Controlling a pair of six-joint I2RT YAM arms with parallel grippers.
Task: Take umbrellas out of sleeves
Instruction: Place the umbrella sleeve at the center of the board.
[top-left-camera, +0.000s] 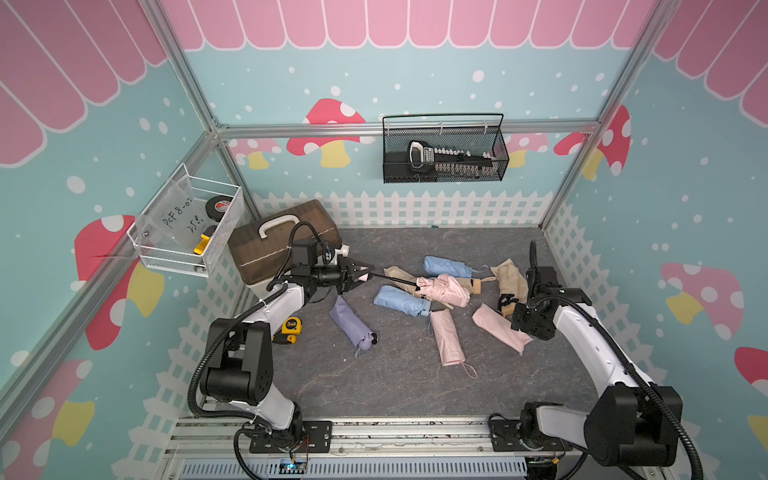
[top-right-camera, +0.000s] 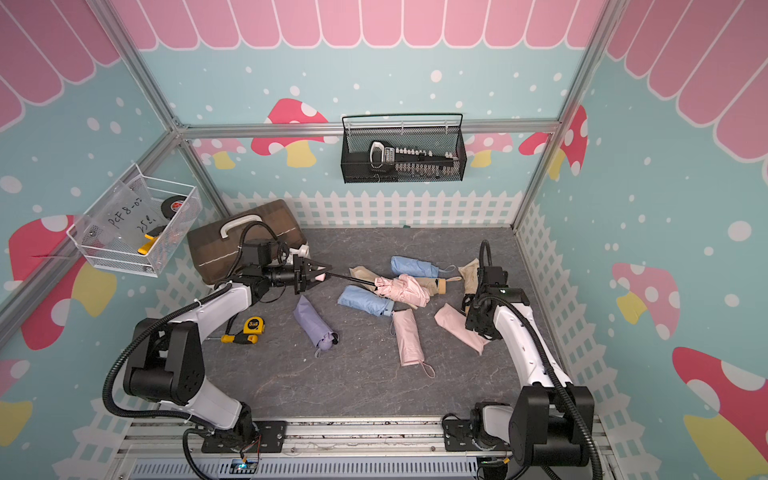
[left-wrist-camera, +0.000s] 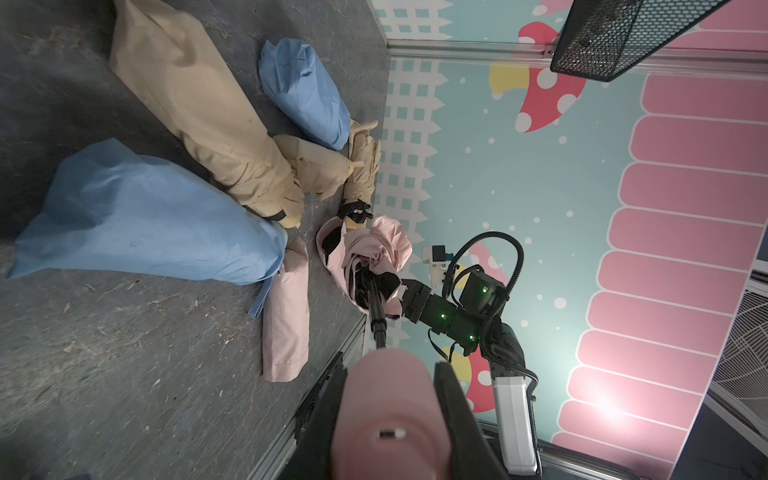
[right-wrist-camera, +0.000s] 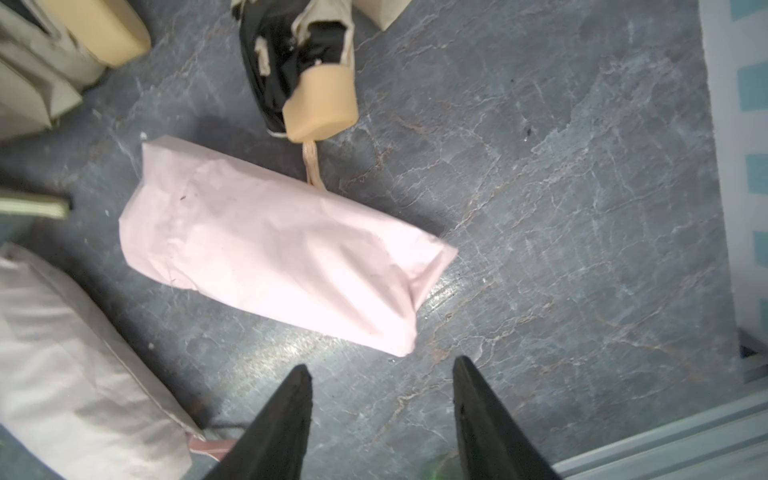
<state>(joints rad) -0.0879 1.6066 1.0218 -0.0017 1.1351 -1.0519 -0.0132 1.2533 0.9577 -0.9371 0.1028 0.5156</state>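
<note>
On the left wall, the clear sheet (top-left-camera: 181, 219) in the white basket (top-left-camera: 183, 261) has handwriting that reads roughly "PCF 8-0…" with "25" under it. I can't make out the last characters. The tape measure (top-left-camera: 291, 325) has a round label, and the tool in the black basket (top-left-camera: 444, 178) has white lettering. Both are too small to read.

The left gripper (top-left-camera: 360, 274) is clamped on the handle (left-wrist-camera: 390, 415) of the pink umbrella (top-left-camera: 442, 289). The left wrist view shows the handle squeezed between the jaws, with a tiny white-and-black mark on its end that the top views don't catch. The black shaft (top-left-camera: 392, 279) is extended, and the loose canopy lies across a beige umbrella (top-left-camera: 397, 273) mid-mat.

A top view shows the screwdriver (top-right-camera: 239, 338) by the tape measure clearly.

The right gripper (right-wrist-camera: 382, 363) is open, with only bare mat (right-wrist-camera: 582, 208) between the jaws. The pink sleeve (right-wrist-camera: 274, 257) lies just ahead of its tips, apart from them. That wrist view also shows a beige handle (right-wrist-camera: 322, 108) with black fabric, just past the sleeve.
</note>
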